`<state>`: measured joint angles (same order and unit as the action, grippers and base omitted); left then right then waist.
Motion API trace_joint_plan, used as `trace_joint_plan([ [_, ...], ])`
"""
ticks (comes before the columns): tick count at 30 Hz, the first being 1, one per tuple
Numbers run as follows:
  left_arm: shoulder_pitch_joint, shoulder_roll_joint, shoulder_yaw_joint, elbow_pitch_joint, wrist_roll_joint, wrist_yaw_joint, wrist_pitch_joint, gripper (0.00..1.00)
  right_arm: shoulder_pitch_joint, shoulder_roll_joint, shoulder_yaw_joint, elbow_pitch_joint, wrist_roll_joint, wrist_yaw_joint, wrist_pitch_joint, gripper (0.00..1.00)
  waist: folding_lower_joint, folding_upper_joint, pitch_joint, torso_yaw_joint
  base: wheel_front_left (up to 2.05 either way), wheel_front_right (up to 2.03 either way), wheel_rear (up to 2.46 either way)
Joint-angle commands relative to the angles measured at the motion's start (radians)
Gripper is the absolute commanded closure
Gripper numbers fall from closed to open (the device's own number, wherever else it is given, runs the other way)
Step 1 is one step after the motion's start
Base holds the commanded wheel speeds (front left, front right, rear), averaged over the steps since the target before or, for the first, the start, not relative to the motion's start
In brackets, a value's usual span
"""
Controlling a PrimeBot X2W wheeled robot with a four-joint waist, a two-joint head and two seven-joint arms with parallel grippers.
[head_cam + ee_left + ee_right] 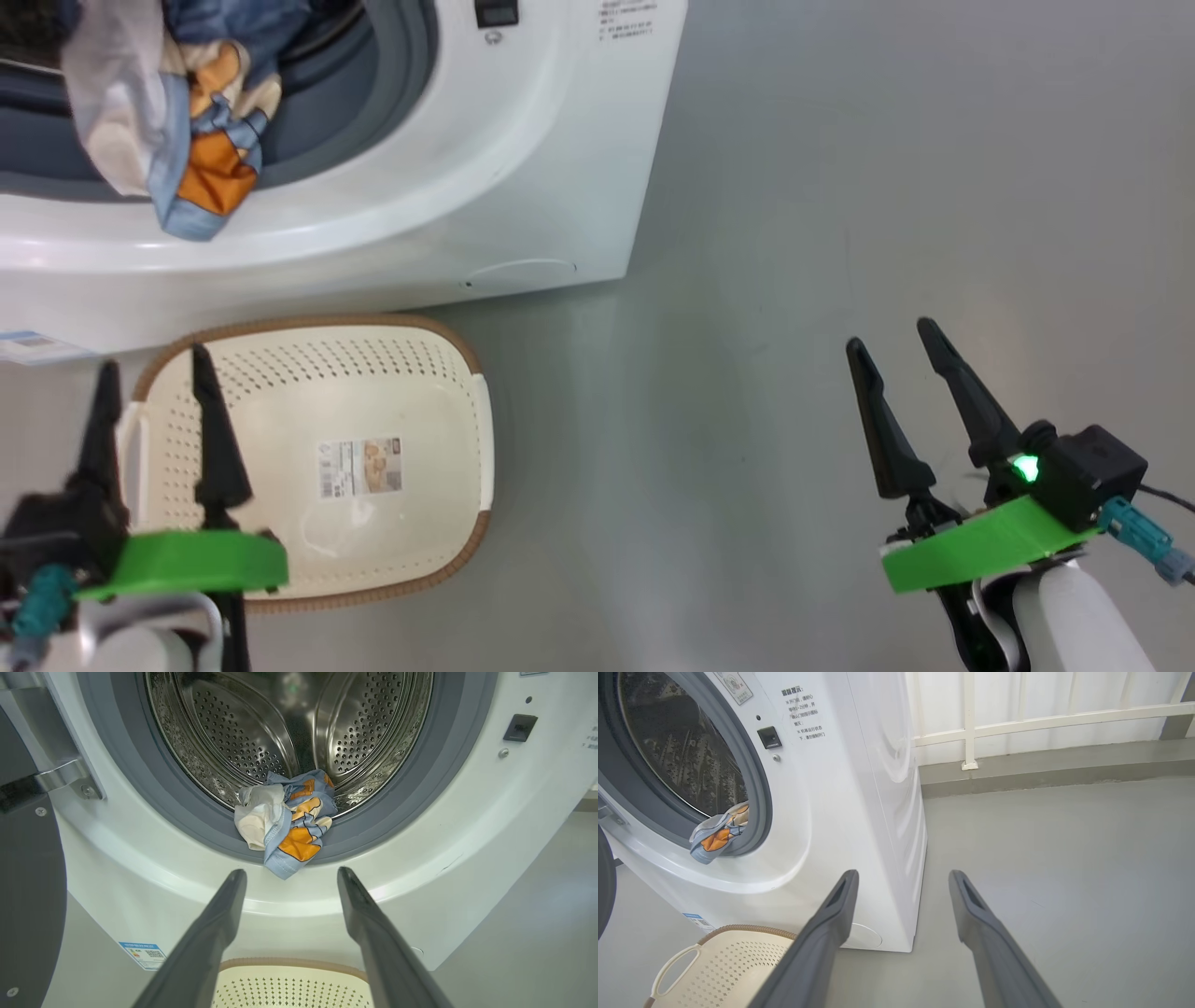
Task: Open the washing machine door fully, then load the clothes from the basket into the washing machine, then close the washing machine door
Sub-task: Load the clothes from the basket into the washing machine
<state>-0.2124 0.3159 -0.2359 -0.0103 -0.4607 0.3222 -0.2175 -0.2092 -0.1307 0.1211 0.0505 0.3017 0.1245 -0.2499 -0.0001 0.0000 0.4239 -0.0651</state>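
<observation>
Both spread, empty: left pincer [292, 871] just short of clothes [287, 821] on gasket [373, 828]; right pincer [903, 873] well aside.

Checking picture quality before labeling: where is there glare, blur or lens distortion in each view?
Head view: a glare band on the washing machine front, left gripper slightly soft. Left wrist view: bright reflections in the drum, the machine's front bowed by the wide lens. Right wrist view: sharp, evenly lit.
</observation>
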Motion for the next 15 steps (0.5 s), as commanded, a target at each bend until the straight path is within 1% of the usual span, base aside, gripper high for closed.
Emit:
trace_joint_plan([
  [1,0.024,0.02,0.026,-0.033,0.001,0.01,-0.007,0.0,0.034,0.0,0.016,-0.017,-0.009,0.006,-0.012,0.0,0.0001,0.0,-0.052,0.017,0.0,0.0,0.0],
  [8,0.114,-0.007,-0.019,-0.012,-0.009,0.006,-0.006,0.0,0.105,0.003,0.003,-0.001,-0.025,0.006,-0.012,0.0,0.0001,0.0,-0.142,0.032,0.0,0.0,0.0],
  [15,0.156,-0.021,-0.051,-0.002,-0.015,0.002,0.0,0.0,0.143,0.015,-0.001,-0.005,-0.035,0.006,-0.007,0.0,0.0001,0.0,-0.187,0.036,0.0,0.0,0.0],
])
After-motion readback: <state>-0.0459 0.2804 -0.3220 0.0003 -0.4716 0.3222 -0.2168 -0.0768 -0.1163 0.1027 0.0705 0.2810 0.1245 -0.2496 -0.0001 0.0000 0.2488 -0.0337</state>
